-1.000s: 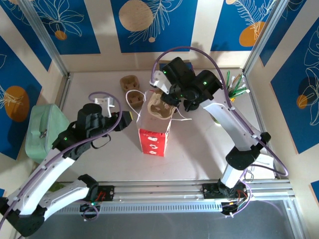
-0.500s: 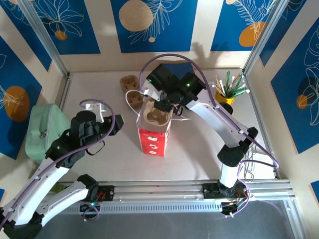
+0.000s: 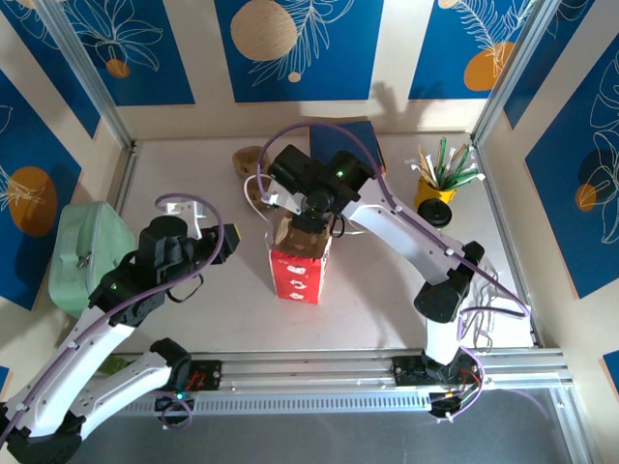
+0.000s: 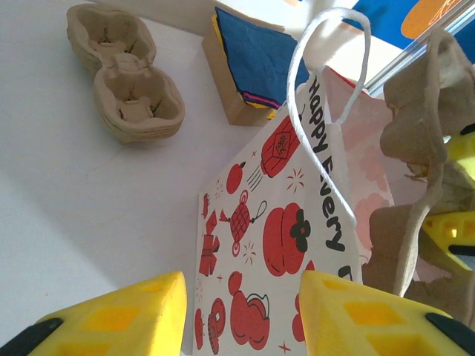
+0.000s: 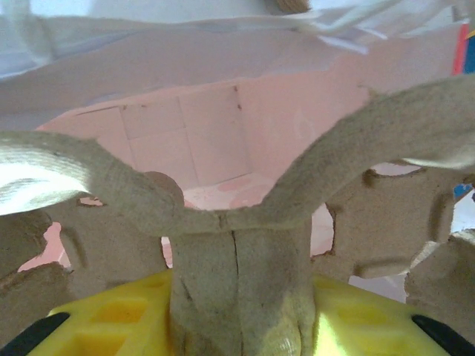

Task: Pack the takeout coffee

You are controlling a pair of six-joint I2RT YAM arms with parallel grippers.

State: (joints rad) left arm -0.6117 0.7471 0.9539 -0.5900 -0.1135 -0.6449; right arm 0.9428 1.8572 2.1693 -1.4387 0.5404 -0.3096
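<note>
The right claw (image 5: 241, 308), clamped on the centre ridge of a pulp carrier (image 5: 223, 200), holds it at the mouth of the red-printed bag (image 3: 298, 273) at frame centre. The left claw (image 4: 239, 304), fingers apart and empty, faces the bag's side from the left. The coffee (image 3: 437, 215), seen as a round black lid, stands on the desk (image 3: 387, 290) right of centre, just below the straw holder (image 3: 432, 186). It lies to the right of the right claw and well apart from the left claw, apparently upright with its long axis vertical and lid up, so the right arm is judged nearer.
</note>
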